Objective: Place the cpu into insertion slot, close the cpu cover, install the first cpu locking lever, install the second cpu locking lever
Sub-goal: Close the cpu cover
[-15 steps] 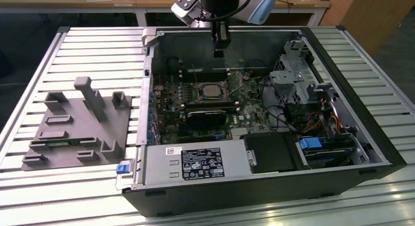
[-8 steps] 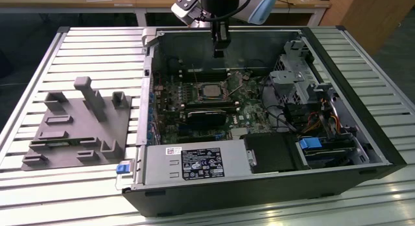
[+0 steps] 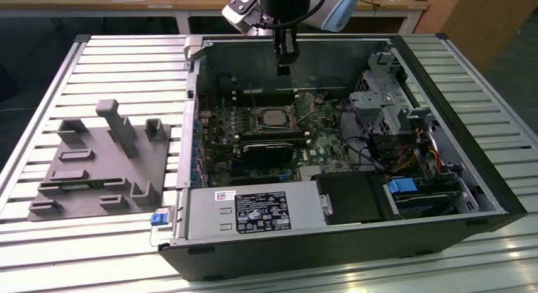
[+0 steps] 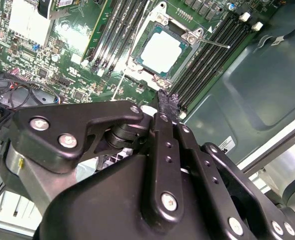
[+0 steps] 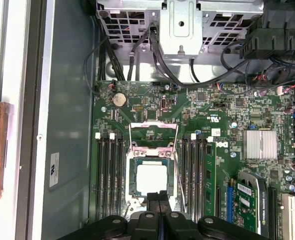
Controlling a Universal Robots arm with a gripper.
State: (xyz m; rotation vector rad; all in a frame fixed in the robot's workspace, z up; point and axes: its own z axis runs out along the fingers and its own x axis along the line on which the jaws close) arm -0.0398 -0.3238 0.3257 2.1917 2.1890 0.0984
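The cpu [image 3: 271, 118] [image 4: 161, 48] [image 5: 151, 179], a small silver-grey square, lies in the insertion slot on the green motherboard inside the open case. The cpu cover [image 5: 151, 153] [image 4: 188, 39] stands open as a silver frame beside the chip. One thin wire lever [image 5: 180, 170] [image 4: 215, 43] stands off beside the socket, and another [image 5: 130, 135] runs along its other side. My gripper [image 3: 284, 70] [image 4: 166, 98] [image 5: 160, 197] hangs well above the socket's edge. Its black fingers are shut together with nothing between them.
Black memory slots [image 5: 110, 170] flank the socket on both sides, and a green card [image 5: 210, 175] stands in one. Towards the case front are a black block [image 3: 267, 151] and the power supply [image 3: 252, 211]. A drive cage with cables [image 3: 378, 110] fills the exterior view's right. A grey fixture plate [image 3: 101, 160] lies outside the case.
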